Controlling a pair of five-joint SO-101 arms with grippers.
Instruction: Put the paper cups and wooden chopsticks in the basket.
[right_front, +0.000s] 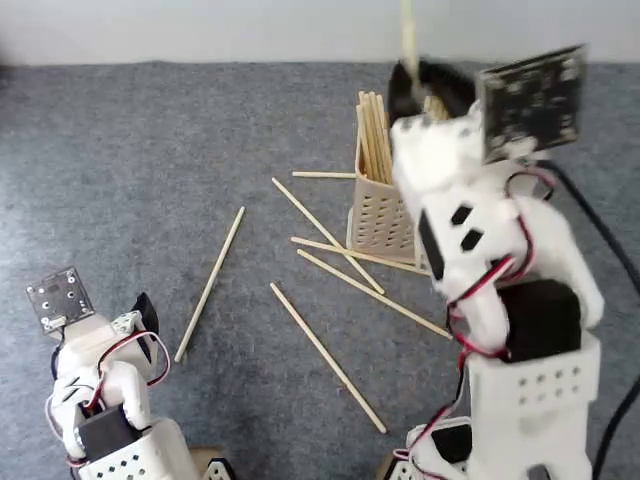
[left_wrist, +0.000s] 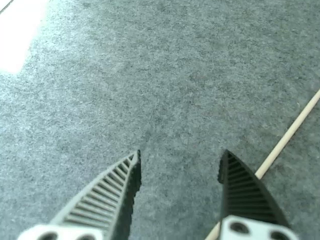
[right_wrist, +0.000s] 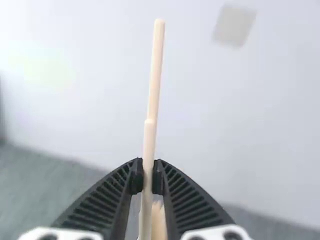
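Observation:
A beige perforated basket (right_front: 382, 215) stands upright on the grey mat with several wooden chopsticks (right_front: 374, 137) sticking out of it. My right gripper (right_front: 418, 92) is raised just above and beside the basket, shut on two chopsticks (right_wrist: 151, 105) that point upward past its fingers (right_wrist: 133, 181). Several loose chopsticks (right_front: 325, 356) lie on the mat in front of the basket, and another chopstick (right_front: 211, 282) lies farther left. My left gripper (left_wrist: 179, 170) hovers open low over bare mat, with that chopstick (left_wrist: 287, 138) just beside one finger.
The grey mat (right_front: 150, 150) covers the table, with open room on the left half. A pale wall (right_wrist: 260, 100) rises behind the far edge. The right arm's white body (right_front: 500, 290) stands over the basket's right side.

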